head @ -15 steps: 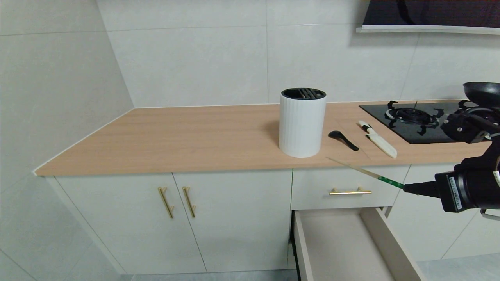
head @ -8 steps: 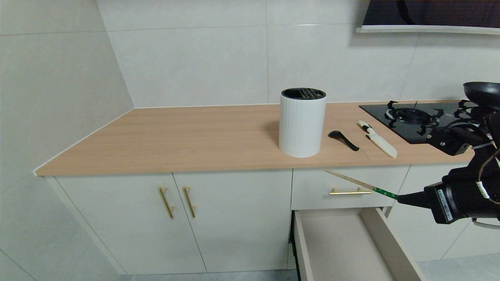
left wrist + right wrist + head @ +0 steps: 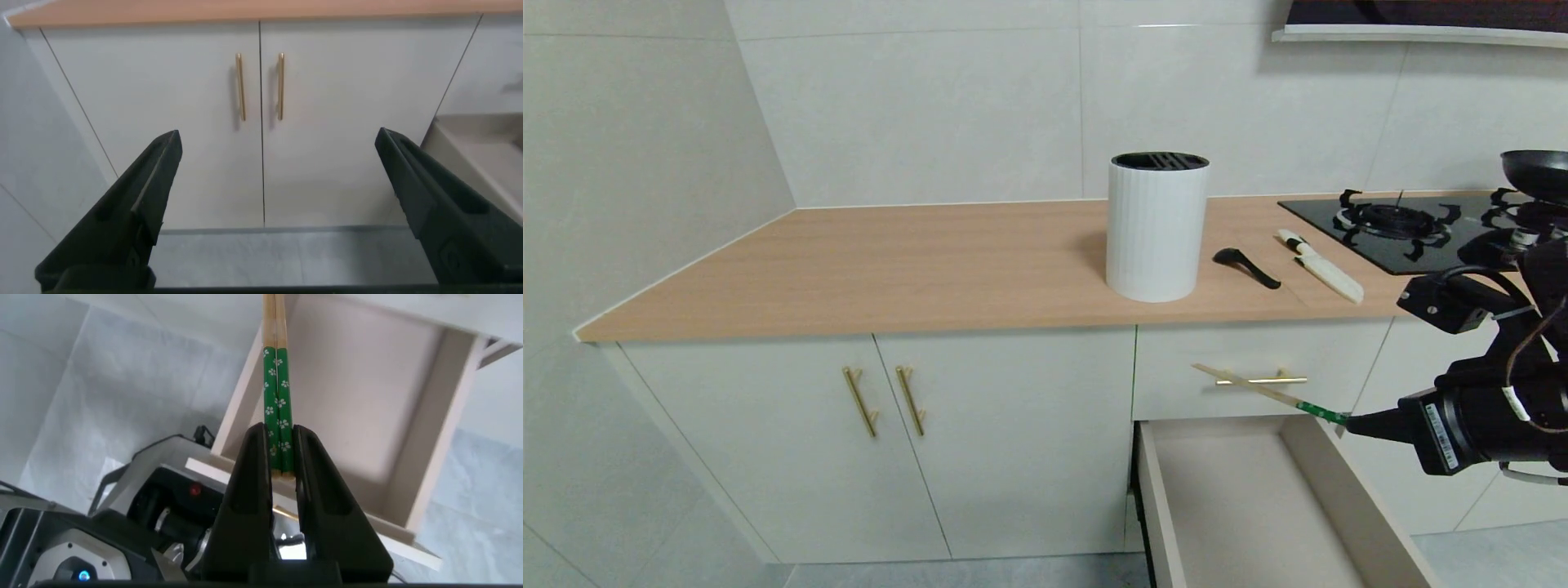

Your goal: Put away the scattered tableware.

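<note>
Head view has the right claw [image 3: 1347,421] clamped on a pair of chopsticks [image 3: 1258,390] over the open drawer [image 3: 1152,506], not yet dropped in. A black spoon [image 3: 1245,268] and a knife [image 3: 1321,265] lie on the worktop [image 3: 890,269], waiting to be put away. The left claw [image 3: 278,147] gapes wide, holding nothing.

Home kitchen. Wood-look table [image 3: 890,269] runs along a tiled wall [image 3: 931,106] into a corner. White cabinets [image 3: 768,441] below w/ gold bar handles [image 3: 858,400], one drawer [image 3: 1241,506] pulled open. Black gas hob [image 3: 1405,233] set into the table at right, dark pan [image 3: 1535,167] on a burner, extractor hood [image 3: 1413,33] above. White ribbed knife block [image 3: 1156,229] stands on the table, w/ a black spoon [image 3: 1245,267] & white knife [image 3: 1323,265] lying beside it.
</note>
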